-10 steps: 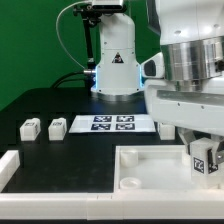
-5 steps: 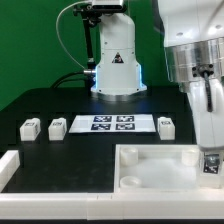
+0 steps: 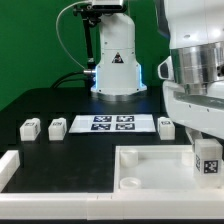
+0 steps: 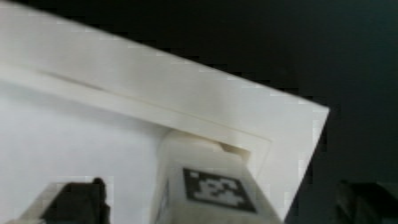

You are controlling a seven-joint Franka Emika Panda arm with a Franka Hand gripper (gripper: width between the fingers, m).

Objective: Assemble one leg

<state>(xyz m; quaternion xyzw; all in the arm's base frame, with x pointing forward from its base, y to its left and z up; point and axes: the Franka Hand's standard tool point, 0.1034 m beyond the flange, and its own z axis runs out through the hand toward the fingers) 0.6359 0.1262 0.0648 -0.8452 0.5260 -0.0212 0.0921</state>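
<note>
Four legs are counted in the exterior view: two on the worktop (image 3: 60, 165) at that view's left (image 3: 30, 128) (image 3: 57, 127), one at its right beside the marker board (image 3: 166, 125), and one at the near right (image 3: 208, 158). One marker board (image 3: 111, 123) carries four tags. One large rimmed tray piece (image 3: 150, 170) lies near.

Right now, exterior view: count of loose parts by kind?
Legs: 4. Two at the exterior view's left, one by the marker board, one at the tray-like piece's corner under the gripper.
Tray-like piece: 1
Marker board: 1
Total: 6
</note>
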